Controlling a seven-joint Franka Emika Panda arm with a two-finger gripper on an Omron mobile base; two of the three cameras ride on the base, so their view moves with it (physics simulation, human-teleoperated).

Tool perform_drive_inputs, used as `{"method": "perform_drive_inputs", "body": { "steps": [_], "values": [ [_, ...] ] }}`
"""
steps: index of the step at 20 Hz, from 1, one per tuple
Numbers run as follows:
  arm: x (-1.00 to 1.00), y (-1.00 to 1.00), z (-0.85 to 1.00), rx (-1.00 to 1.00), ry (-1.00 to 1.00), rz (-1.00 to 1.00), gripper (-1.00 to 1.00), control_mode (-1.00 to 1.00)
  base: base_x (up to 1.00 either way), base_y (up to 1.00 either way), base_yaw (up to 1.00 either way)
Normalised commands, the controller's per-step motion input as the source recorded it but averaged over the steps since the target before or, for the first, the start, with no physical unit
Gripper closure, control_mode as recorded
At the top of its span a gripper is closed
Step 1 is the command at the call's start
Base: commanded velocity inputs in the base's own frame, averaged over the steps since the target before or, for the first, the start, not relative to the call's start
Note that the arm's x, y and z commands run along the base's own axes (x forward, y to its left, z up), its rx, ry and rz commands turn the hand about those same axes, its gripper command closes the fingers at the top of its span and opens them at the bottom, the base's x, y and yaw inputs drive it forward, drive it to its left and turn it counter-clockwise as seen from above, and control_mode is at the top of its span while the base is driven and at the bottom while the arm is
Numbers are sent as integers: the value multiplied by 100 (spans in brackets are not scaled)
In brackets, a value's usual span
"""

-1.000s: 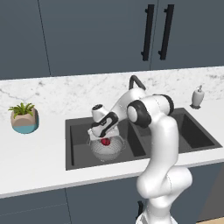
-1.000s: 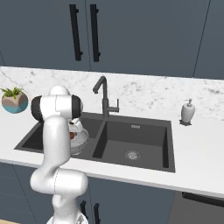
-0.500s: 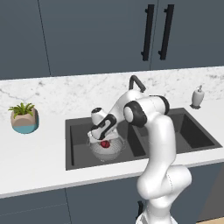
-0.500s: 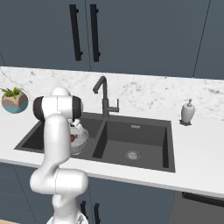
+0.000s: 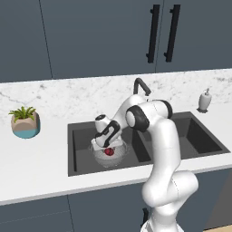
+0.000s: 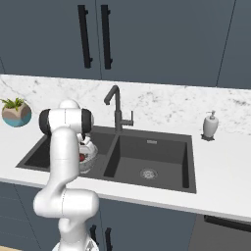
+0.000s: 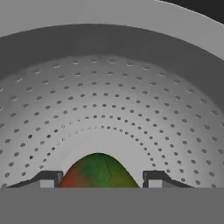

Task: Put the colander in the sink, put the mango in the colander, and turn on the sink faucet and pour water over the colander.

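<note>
The silver-grey perforated colander (image 5: pixel 110 158) (image 6: pixel 89 161) sits in the smaller left basin of the dark double sink (image 5: pixel 80 152) (image 6: pixel 162 156). My gripper (image 5: pixel 107 146) reaches down into the bowl. In the hand view its two fingertips (image 7: pixel 50 179) flank the reddish-green mango (image 7: pixel 99 172), and the gripper (image 7: pixel 101 180) is shut on the fruit just above the colander's holed wall (image 7: pixel 109 100). The mango (image 5: pixel 108 152) (image 6: pixel 82 157) shows as a red spot inside the bowl. Behind the divider between the basins rises the tall dark faucet (image 5: pixel 141 85) (image 6: pixel 116 107).
A white soap dispenser (image 5: pixel 205 100) (image 6: pixel 211 125) stands on the marble counter right of the sink. A potted plant (image 5: pixel 25 122) (image 6: pixel 15 112) sits on the counter to the left. Dark cabinets with black handles hang above.
My hand has sunk a little lower into the colander with the mango between its fingers. Sink, faucet and colander have stayed in place.
</note>
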Motion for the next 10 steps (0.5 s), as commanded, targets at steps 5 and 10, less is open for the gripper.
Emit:
{"method": "perform_drive_inputs", "body": {
  "steps": [5, 10],
  "values": [
    [1, -1, -5, 0, 0, 0, -100, -100, 0, 0, 0],
    [-13, 0, 6, 0, 0, -1, -100, -100, 0, 0, 0]
  ]
}}
